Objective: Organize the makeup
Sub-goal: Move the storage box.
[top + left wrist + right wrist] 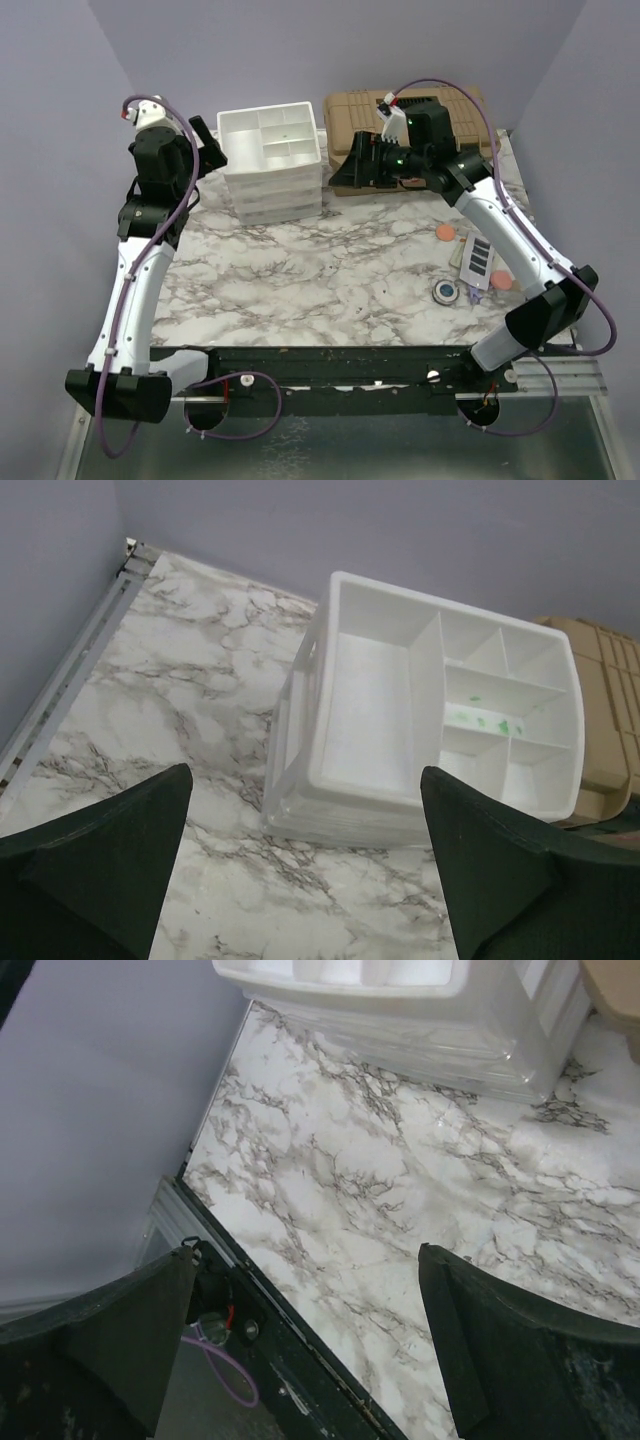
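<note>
Lilac walls (60, 120) close in on three sides of a white marble-patterned tabletop (330, 280), and I have a broad bare stretch of it in the middle to move through. A black rail (340, 365) runs along the near edge.

I count two arms. My left arm (135, 290) reaches up the left side. Its wrist view shows the left gripper (305, 772) spread wide with nothing between the fingers, hovering just left of the drawer unit. My right arm (500, 225) bends in from the right edge. The right gripper (305, 1252) is likewise spread wide and holds nothing, above bare marble.

One tan plastic toolbox (350, 110) sits at the back wall. One white plastic drawer unit (275, 195) stands just left of it, with six compartments in its top tray by my count. Green flecks lie in one of them.

All the makeup lies near the right edge, well apart from the drawers and partly under my right forearm:
- one clear rectangular palette (479, 258) with dark pans
- one round blue-centred compact (445, 291)
- two salmon round discs, one (445, 233) behind the palette and one (502, 282) in front of it, beside the arm
- one thin pencil (472, 296) just beside the compact

Nothing on any of these is large enough for me to read.
</note>
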You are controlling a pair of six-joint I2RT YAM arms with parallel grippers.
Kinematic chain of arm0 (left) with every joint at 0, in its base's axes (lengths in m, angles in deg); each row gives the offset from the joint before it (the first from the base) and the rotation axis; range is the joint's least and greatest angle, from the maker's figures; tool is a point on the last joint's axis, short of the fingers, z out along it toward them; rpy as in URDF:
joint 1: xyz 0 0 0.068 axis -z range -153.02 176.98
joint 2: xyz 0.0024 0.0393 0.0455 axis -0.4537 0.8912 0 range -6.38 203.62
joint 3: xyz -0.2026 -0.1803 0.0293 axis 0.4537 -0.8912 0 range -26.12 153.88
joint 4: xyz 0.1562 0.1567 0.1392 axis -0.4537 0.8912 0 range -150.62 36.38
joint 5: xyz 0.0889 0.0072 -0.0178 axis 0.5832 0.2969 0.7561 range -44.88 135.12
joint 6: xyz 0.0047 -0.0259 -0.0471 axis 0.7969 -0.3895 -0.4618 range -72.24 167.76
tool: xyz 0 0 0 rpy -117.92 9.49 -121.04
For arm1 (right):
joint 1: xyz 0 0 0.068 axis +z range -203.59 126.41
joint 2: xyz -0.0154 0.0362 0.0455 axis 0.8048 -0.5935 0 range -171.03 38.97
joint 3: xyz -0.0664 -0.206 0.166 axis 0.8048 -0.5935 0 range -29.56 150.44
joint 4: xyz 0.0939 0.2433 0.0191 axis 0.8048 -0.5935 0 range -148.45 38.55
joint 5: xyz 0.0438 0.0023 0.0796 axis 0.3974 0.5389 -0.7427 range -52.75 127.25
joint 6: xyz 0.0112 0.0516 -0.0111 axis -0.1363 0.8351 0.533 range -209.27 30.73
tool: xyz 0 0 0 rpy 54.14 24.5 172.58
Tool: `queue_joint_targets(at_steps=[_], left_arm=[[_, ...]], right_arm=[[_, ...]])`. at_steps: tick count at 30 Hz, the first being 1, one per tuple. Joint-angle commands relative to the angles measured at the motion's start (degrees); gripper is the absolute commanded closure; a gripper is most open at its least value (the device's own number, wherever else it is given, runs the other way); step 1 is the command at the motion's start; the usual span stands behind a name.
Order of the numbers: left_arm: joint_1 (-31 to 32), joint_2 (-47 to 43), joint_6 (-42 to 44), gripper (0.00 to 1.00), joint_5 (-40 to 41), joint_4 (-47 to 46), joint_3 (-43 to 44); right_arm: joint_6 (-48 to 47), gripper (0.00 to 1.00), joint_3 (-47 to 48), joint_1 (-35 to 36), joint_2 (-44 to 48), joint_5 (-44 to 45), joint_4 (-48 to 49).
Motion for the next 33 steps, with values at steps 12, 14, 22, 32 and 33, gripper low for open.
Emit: queue_joint_targets(at_steps=[12, 14, 22, 32, 33], left_arm=[[-4.99, 12.68, -4.18, 0.12, -10.08, -1.68, 1.58], [-5.5, 13.98, -4.32, 0.12, -10.11, -2.31, 2.08], [-5.54, 14.6, -5.34, 0.1, -11.75, -8.25, -0.49], [-5.54, 12.67, -6.17, 0.01, -13.2, -10.73, 0.22], [-5.54, 12.84, -6.26, 0.01, -13.24, -10.99, 0.14]], right_arm=[[0.46, 0.0, 28.0, 1.64, -24.04, 15.05, -1.83], [0.7, 0.0, 27.05, 1.7, -25.75, 14.49, 4.86], [0.23, 0.0, 43.38, 1.55, -39.47, 7.23, 4.1], [1.15, 0.0, 39.13, 1.61, -39.68, 3.89, 8.65], [1.18, 0.0, 38.5, 1.6, -39.6, 3.73, 9.31]])
